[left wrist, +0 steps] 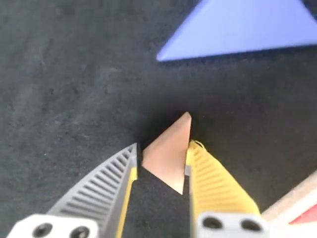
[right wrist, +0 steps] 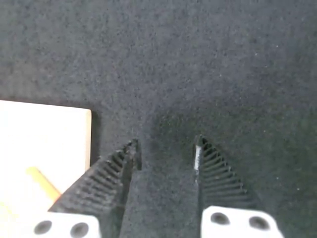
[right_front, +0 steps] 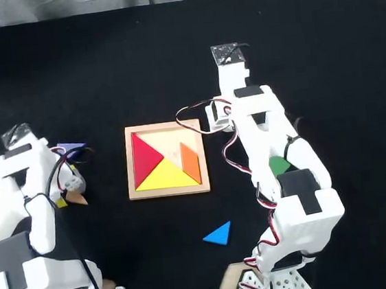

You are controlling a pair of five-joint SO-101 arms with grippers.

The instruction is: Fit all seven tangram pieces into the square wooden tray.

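The tray is lying between the grippers, just beside the right gripper, which is partly open and empty. The left gripper is pinching a tan triangle, and a purple triangle is lying just beyond its tips.

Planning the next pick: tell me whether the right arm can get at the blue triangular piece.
Probably yes: the right tool is open and empty, and the blue triangular piece lies alone on bare black cloth near that arm's base.
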